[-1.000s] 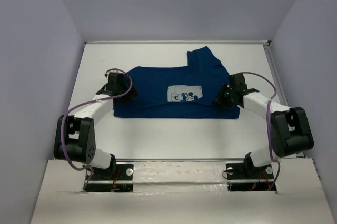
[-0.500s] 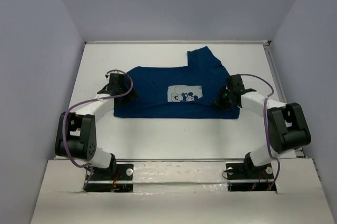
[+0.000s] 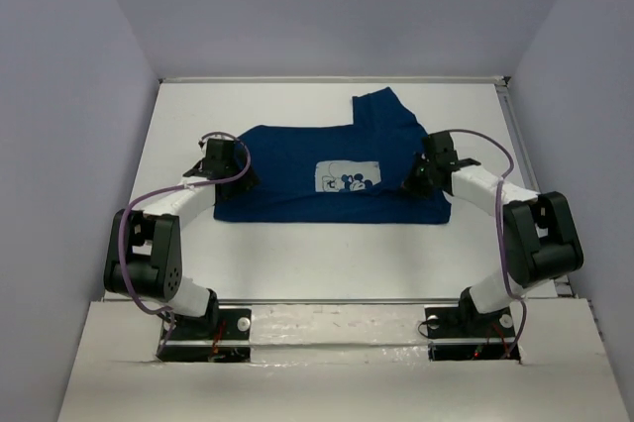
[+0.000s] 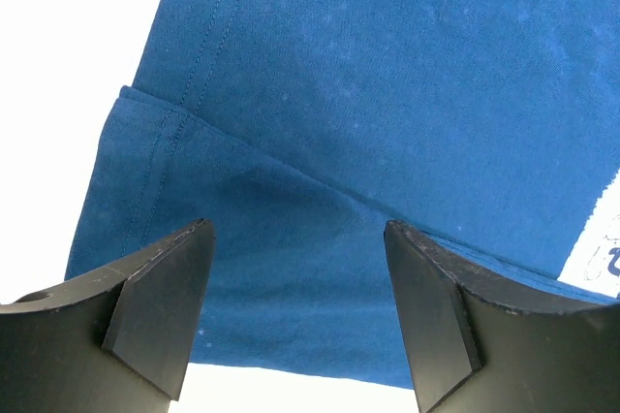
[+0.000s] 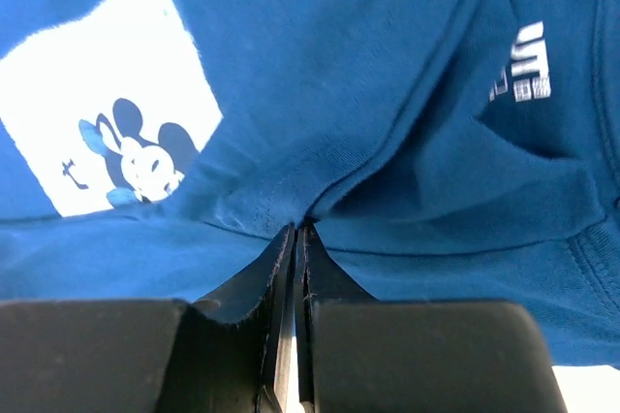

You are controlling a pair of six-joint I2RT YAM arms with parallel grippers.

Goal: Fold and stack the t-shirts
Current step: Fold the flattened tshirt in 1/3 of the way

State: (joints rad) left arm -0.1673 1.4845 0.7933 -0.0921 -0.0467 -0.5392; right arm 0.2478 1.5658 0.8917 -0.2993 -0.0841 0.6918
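The dark blue t-shirt (image 3: 297,169) lies partly folded mid-table, its white chest print (image 3: 348,177) facing up and one flap reaching toward the back. My left gripper (image 3: 243,176) hovers over the shirt's left edge. In the left wrist view it (image 4: 295,316) is open, with only flat blue cloth (image 4: 387,93) between the jaws. My right gripper (image 3: 416,179) is at the shirt's right side. In the right wrist view it (image 5: 298,231) is shut, pinching a bunched fold of the shirt (image 5: 339,64) beside the print (image 5: 107,93).
The white table (image 3: 297,244) is enclosed by pale walls on the left, right and back. A thin rail (image 3: 515,135) runs along its right edge. A metal strip (image 3: 327,318) with both arm bases lies at the near edge.
My right gripper has shifted slightly toward the back of the table while staying on the shirt's right side. The left arm has barely moved.
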